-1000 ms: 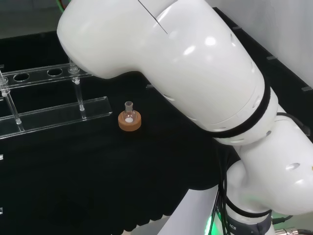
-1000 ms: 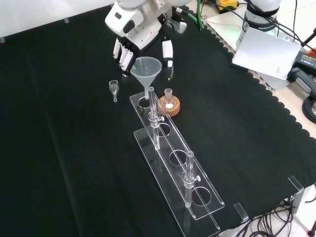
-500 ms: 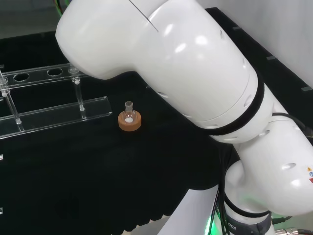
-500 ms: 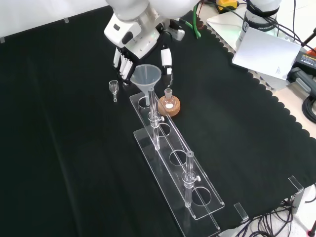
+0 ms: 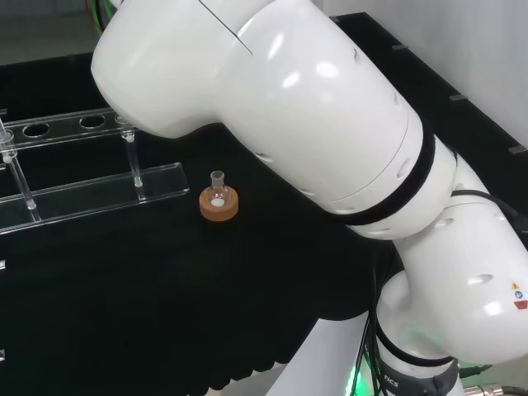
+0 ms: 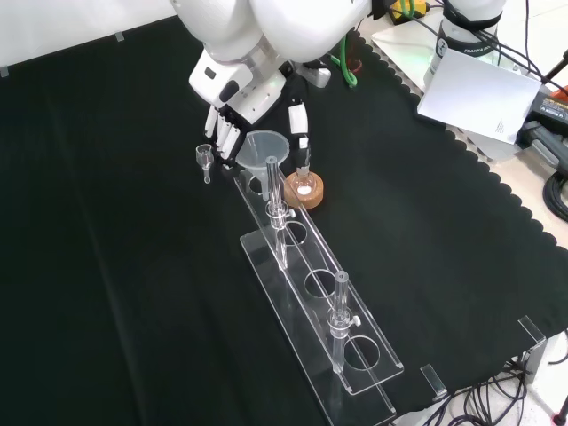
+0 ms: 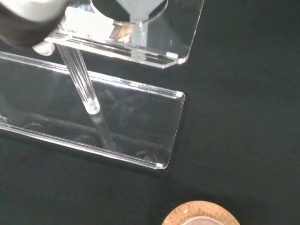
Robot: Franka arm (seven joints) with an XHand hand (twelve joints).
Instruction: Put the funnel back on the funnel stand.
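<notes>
- Funnel [image 6: 264, 149], clear and cone-shaped, is sitting at the far end of the rack [image 6: 311, 293] in the front view, its wide mouth facing up and its stem reaching down through the rack's end hole.
- Around it, the hand [image 6: 244, 120] is coming in from the top of the front view; fingers [image 6: 224, 138] are hanging on the funnel's left and the thumb [image 6: 301, 118] on its right, curled about the cone.
- Whether the fingertips are actually touching the cone is not something I can tell.
- From the wrist camera, the funnel's stem [image 7: 138, 35] is passing through the rack's upper plate [image 7: 154, 33], close to that plate's end edge, with the lower plate [image 7: 117, 126] lying beneath it.
- Just right of the funnel in the front view, a small flask [image 6: 303, 177] is standing on a cork ring [image 6: 304, 191], beside the rack.
- To the funnel's left in that view, a small glass piece [image 6: 205, 158] is lying on the black cloth [image 6: 115, 266], apart from the rack.
- In the head view, the cork ring [image 5: 219, 205] with its flask is sitting just off the rack's [image 5: 82, 194] end.
</notes>
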